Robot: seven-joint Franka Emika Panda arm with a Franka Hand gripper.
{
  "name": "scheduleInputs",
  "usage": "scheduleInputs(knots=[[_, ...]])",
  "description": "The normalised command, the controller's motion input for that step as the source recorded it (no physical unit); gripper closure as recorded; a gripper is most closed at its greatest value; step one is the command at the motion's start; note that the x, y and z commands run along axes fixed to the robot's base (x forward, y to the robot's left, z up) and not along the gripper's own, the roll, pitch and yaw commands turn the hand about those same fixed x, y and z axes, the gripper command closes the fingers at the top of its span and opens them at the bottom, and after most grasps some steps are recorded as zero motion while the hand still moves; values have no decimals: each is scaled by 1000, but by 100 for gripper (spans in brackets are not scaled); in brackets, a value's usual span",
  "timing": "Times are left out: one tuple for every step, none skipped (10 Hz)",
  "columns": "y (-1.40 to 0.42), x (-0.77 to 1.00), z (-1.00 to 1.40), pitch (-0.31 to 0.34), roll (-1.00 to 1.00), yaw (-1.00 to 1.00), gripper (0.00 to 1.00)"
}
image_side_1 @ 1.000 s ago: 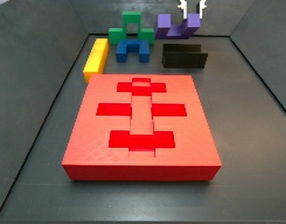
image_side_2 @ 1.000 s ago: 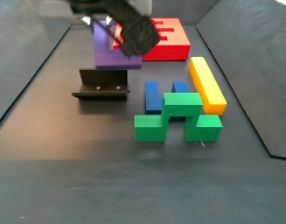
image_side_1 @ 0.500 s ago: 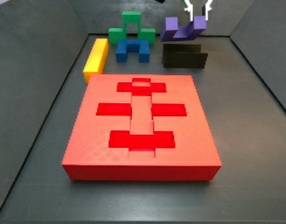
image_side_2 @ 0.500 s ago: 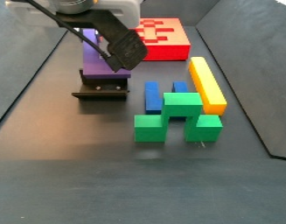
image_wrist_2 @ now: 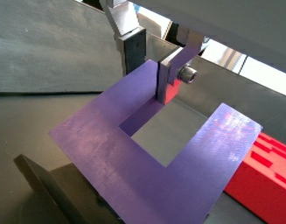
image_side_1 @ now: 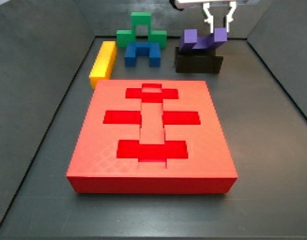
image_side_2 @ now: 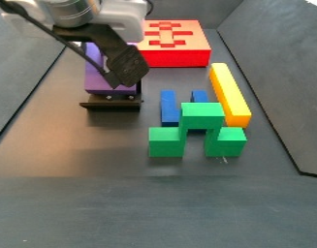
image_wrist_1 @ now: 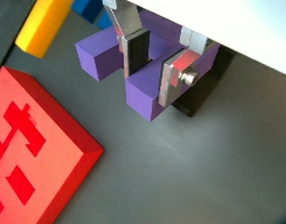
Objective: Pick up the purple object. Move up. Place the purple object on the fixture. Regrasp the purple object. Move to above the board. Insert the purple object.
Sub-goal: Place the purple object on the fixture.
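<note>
At the far end of the dark floor, over the fixture [image_side_1: 198, 61], hangs the tool [image_side_1: 217, 32], pointing down. Clenched on the purple object [image_side_1: 204, 39], with one prong of the U pinched between the silver fingers [image_wrist_1: 136, 51] in a wrist view; same grip visible from another wrist view, where the purple object [image_wrist_2: 169, 153] fills the foreground as a broad U and the tool [image_wrist_2: 153, 61] bites on one of its arms. Is being lowered onto the fixture in both side views, prongs pointing up, base close to the dark holder [image_side_2: 111, 101]; not yet fully seated in the notch. Partly hidden in a side view by the tool's dark body [image_side_2: 118, 60], with purple [image_side_2: 93, 76] showing just behind it. Lying nearer the camera in one side view, well apart from the fixture, the red board [image_side_1: 150, 136] with its brighter recessed crosses joined by a bar; seen again at the far end [image_side_2: 176, 43] in a side view, and as a red corner [image_wrist_1: 34, 157] in a wrist view. Beside the fixture, a cluster of other blocks: a yellow bar [image_side_2: 228, 92], a green block [image_side_2: 196, 129] and a blue block [image_side_2: 172, 105], all resting on the floor, near one another and apart from the tool.
</note>
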Motion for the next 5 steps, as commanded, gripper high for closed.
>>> scheduleInputs(knots=[[0,469,-197,0,-3,-154,100],[0,257,-103,49,0,-97,100],[0,46,0,0,0,-17,100],[0,0,0,0,-20,0,100],[0,0,-26,0,0,0,100]])
